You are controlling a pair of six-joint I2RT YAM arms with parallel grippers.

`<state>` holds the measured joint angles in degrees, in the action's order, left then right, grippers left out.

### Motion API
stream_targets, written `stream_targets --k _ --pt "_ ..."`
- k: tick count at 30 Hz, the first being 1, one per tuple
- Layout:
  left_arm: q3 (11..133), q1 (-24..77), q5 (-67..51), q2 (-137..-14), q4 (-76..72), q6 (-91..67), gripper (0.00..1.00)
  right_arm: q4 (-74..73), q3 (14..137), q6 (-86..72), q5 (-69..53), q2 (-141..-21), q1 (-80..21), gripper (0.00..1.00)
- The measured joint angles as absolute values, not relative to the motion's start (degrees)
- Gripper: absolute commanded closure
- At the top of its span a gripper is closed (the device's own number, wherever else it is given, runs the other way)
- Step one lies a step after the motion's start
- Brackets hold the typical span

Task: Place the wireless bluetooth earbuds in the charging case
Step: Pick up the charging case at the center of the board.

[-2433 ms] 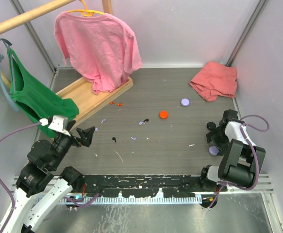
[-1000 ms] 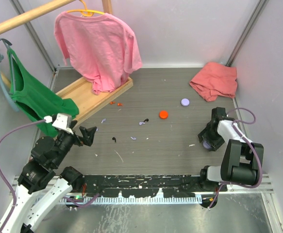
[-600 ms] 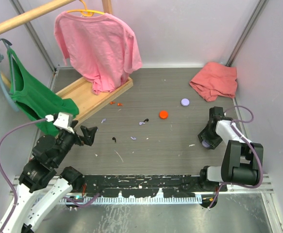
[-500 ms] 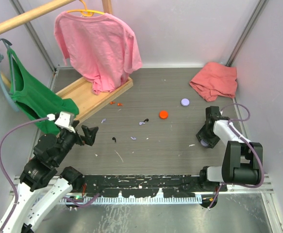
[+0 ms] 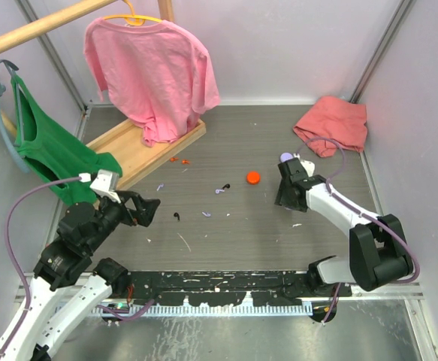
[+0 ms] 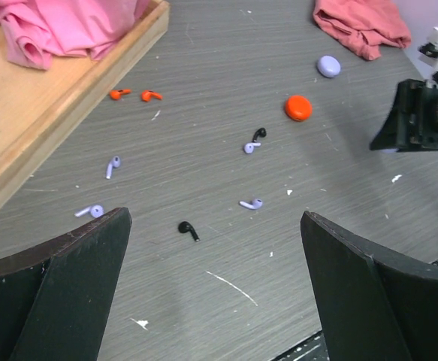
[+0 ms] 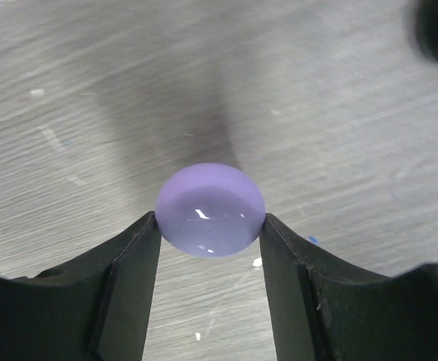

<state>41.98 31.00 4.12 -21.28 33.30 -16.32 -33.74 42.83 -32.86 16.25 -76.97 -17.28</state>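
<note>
The earbuds [image 6: 251,203] are lying scattered across the middle of the table [image 5: 226,143], left of an orange case [image 6: 298,107]. To their right, the right gripper [image 7: 210,233] is clamping a lilac case [image 7: 209,210] between its 2 fingers. The left gripper [image 5: 147,209] is hanging wide open over the near left.

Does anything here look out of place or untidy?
Yes. The earbuds lie scattered loose over the table, with lilac, black and orange-red ones mixed together. A salmon cloth lies crumpled in the far right corner.
</note>
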Motion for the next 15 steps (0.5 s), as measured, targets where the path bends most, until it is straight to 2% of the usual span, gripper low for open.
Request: stream_targets --k 7,15 --pt "40.77 31.00 0.95 -22.79 31.70 -22.90 0.02 -24.93 44.71 -26.39 16.23 -76.73 -27.46 0.49" --pt "38.63 31.00 -3.33 -29.98 27.11 -28.10 0.02 -14.09 44.62 -17.06 13.89 -72.29 -36.14 0.47"
